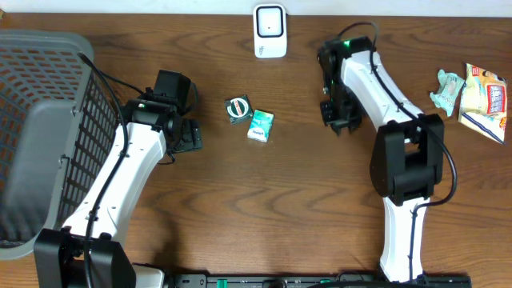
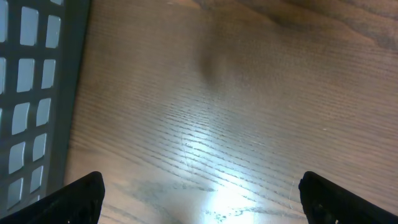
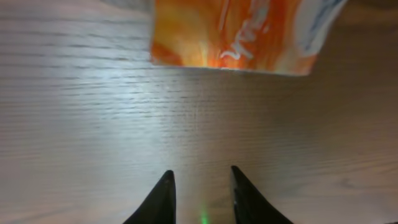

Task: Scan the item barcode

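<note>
1. Overhead view: a white scanner [image 1: 270,30] stands at the far edge of the wooden table [image 1: 264,208], about midway across. A grey basket [image 1: 40,120] fills the left end.
2. Same view: a square green packet with a round white label [image 1: 238,108] and a green-and-white packet [image 1: 260,126] lie just beside each other, on the near side of the scanner and between the two arms.
3. Same view, right end: a crumpled pale wrapper [image 1: 448,88] lies just beside a snack bag [image 1: 482,102].
4. Left wrist view: the left gripper [image 2: 204,198] is spread wide, its tips in the two lower corners with only bare wood between them. The basket's mesh wall runs along the left edge. Seen from overhead, this gripper sits between the basket and the square packet.
5. Right wrist view: the right gripper [image 3: 202,186] has its fingers [image 3: 163,199] narrowly parted and holds nothing. An orange packet [image 3: 236,34] lies on the table beyond the tips, apart from them. Its print is blurred and no barcode can be made out.
6. The orange packet shows only in the right wrist view. Overhead, the right arm [image 1: 376,88] covers the table to the right of the scanner.
</note>
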You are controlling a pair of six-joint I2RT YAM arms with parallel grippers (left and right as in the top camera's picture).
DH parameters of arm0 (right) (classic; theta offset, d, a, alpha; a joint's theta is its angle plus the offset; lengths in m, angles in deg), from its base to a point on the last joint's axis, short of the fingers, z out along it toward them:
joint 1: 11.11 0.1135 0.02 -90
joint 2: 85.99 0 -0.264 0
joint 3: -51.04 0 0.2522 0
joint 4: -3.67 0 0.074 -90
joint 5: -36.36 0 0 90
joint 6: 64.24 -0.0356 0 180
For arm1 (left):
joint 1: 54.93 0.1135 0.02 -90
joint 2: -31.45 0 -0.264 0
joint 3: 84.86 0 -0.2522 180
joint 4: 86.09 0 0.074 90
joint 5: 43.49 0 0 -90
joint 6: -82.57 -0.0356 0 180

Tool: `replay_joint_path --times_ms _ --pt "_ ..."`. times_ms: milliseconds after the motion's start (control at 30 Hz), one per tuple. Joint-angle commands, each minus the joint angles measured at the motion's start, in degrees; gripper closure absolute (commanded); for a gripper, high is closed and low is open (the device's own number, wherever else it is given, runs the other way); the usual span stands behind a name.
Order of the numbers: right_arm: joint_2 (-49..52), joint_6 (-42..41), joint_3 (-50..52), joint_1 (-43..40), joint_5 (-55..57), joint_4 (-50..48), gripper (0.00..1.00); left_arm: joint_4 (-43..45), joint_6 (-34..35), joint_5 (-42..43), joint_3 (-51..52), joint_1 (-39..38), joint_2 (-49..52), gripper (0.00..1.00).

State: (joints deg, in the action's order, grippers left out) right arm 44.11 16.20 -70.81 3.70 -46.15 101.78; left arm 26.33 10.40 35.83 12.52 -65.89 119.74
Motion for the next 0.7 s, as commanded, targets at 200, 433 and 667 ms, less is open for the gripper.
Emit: replay_joint_path --times_ms 200,433,667 --pt "-1.73 -1.55 9.31 -3.06 4.83 -10.54 0.73 -0.31 0.28 -0.5 -0.22 0.28 -0.74 0.03" --pt "-1.73 -0.28 9.27 -7.8 -1.99 -20.87 0.71 -0.31 0.28 -0.5 -0.22 0.28 -0.74 0.02" --pt "-1.75 2.8 9.25 -9.57 -18.56 -32.57 0.64 -0.31 0.28 -0.5 -0.22 0.28 -0.74 0.02"
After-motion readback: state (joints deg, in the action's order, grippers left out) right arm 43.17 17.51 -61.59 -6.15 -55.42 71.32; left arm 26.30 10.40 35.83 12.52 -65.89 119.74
